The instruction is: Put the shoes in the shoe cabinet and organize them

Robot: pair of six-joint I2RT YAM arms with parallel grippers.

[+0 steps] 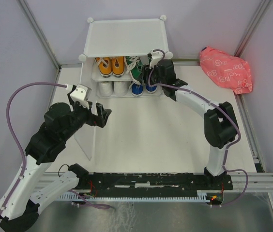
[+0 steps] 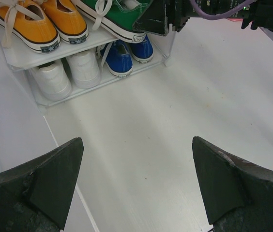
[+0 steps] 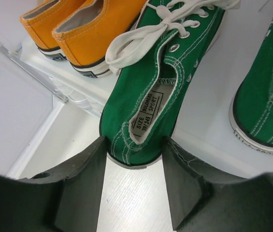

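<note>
The white shoe cabinet [image 1: 127, 36] stands open at the back. Its upper shelf [image 3: 209, 96] holds orange shoes [image 1: 111, 66] and green shoes [image 1: 136, 67]; white shoes [image 1: 113, 88] and blue shoes [image 1: 144, 88] sit below. My right gripper [image 1: 151, 65] is at the shelf's front, its jaws closed against both sides of the heel of the left green shoe [image 3: 160, 82], which overhangs the shelf edge. The other green shoe [image 3: 267, 106] lies to its right. My left gripper [image 1: 106, 116] is open and empty above the table, facing the cabinet [image 2: 20, 58].
The cabinet's hinged front panel [image 1: 85, 125] is swung open, just left of my left gripper. A pink patterned bag [image 1: 226, 69] lies at the back right. The right arm [image 2: 175, 14] shows at the top of the left wrist view.
</note>
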